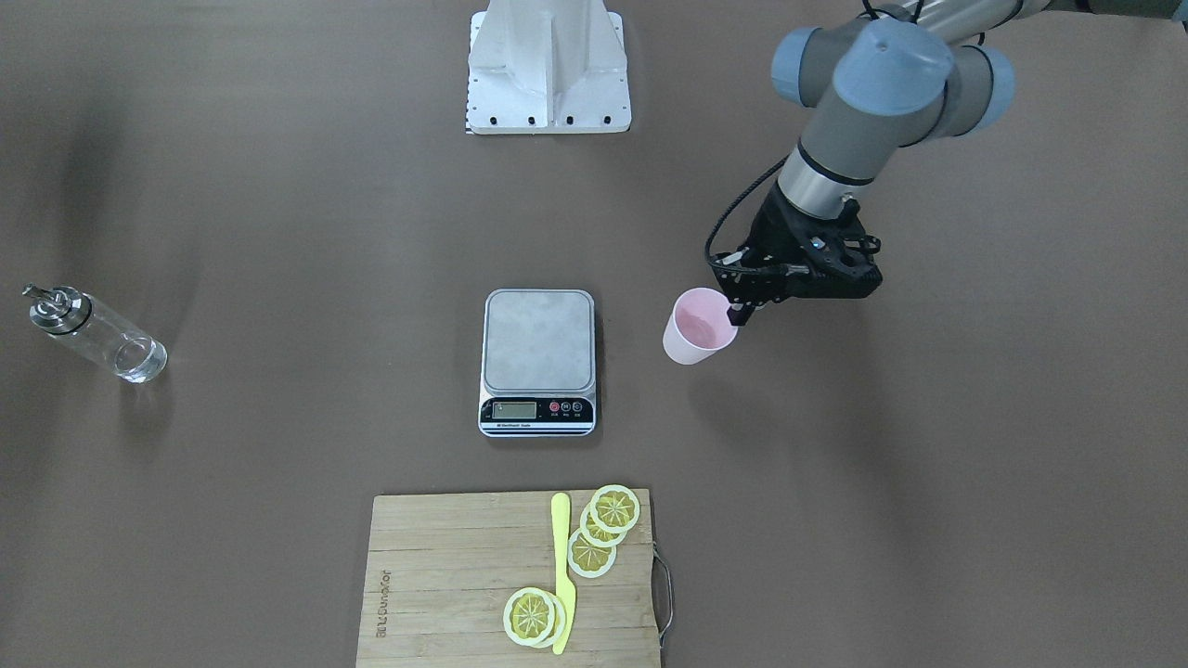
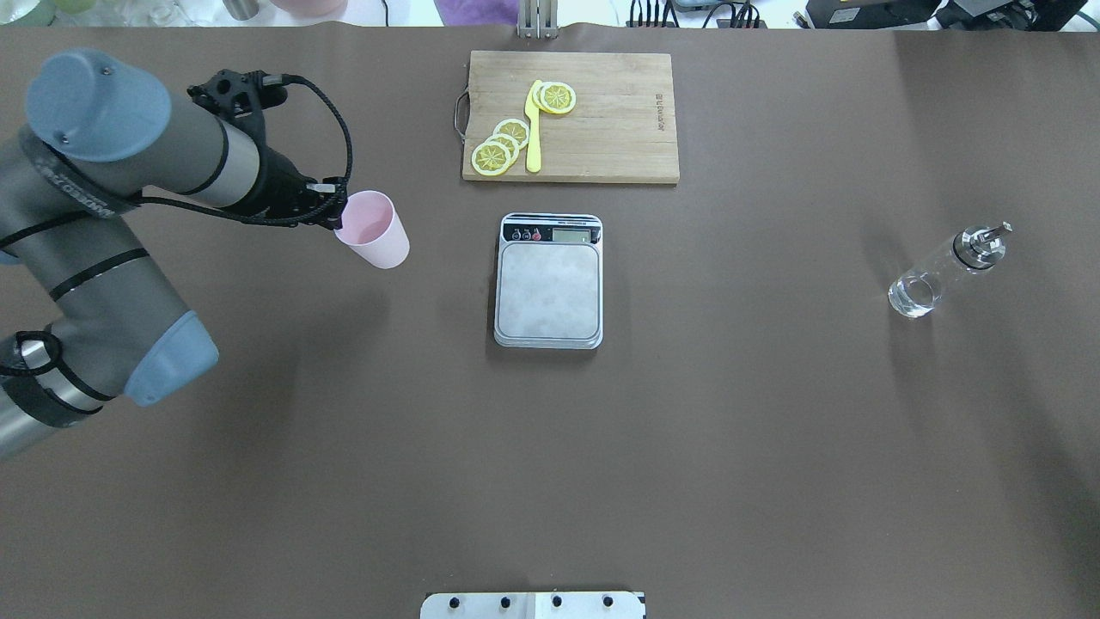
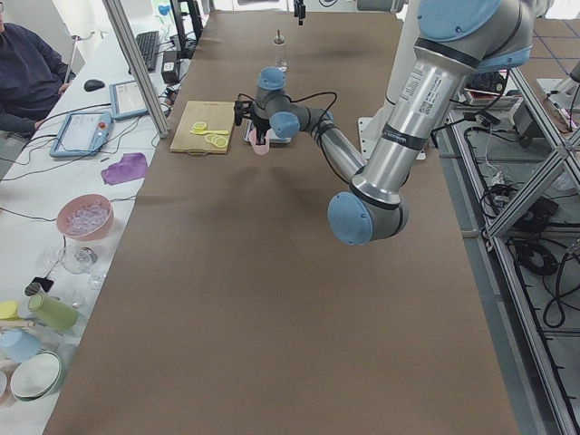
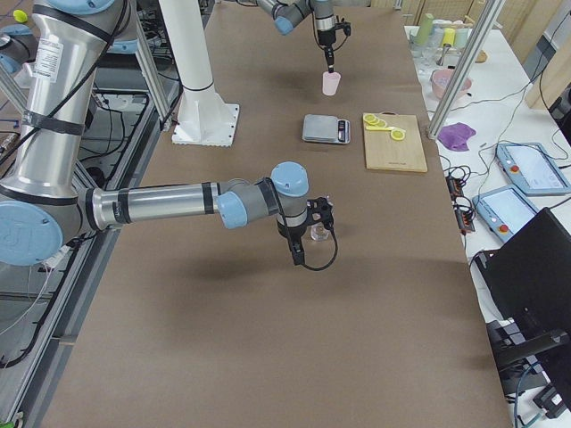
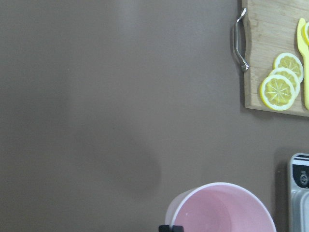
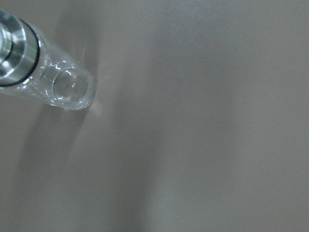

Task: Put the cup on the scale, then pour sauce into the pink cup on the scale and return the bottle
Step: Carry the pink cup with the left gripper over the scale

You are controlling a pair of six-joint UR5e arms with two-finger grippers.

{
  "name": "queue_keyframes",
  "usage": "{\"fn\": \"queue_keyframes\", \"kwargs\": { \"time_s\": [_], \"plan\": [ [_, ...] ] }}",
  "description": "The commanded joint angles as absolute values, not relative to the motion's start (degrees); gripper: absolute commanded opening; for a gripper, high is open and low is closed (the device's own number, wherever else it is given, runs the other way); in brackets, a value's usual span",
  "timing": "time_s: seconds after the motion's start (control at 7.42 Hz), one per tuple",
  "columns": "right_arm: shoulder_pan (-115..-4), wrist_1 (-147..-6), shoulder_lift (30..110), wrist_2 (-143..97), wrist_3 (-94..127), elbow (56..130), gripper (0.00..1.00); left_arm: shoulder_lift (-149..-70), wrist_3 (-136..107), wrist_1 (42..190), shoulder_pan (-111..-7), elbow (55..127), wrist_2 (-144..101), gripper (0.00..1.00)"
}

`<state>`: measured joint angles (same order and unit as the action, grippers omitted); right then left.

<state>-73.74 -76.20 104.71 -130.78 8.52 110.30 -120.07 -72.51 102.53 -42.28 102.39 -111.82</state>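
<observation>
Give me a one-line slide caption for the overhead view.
Left gripper holds the pink cup by its rim beside the bare scale; the bottle stands at far right.

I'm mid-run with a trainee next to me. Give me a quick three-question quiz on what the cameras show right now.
1. True or false: the cup stands on the scale.
2. What lies on the cutting board? A) lemon slices and a yellow knife; B) a spoon; C) a second cup.
3. Fill in: the left end effector grips the cup at its ____.

Key:
1. False. The cup is off to the side of the scale, held by the left end effector.
2. A.
3. Rim.
</observation>
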Motion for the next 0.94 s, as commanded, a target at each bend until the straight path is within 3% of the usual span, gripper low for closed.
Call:
{"fn": "queue_keyframes", "kwargs": {
  "time_s": [0.0, 0.54, 0.81],
  "plan": [
    [-73.7, -76.2, 104.7, -130.9, 8.4, 110.3, 1.00, -126.4, -75.1, 94.8, -39.4, 102.4, -110.1, 0.00],
    [-73.7, -76.3, 104.6, -130.9, 8.6, 110.1, 1.00, -133.6, -78.7, 88.8, -35.3, 100.3, -105.1, 0.00],
    [-73.7, -76.3, 104.5, -130.9, 8.6, 109.7, 1.00, -138.7, -80.2, 89.0, -33.4, 93.5, -102.9, 0.00]
  ]
}}
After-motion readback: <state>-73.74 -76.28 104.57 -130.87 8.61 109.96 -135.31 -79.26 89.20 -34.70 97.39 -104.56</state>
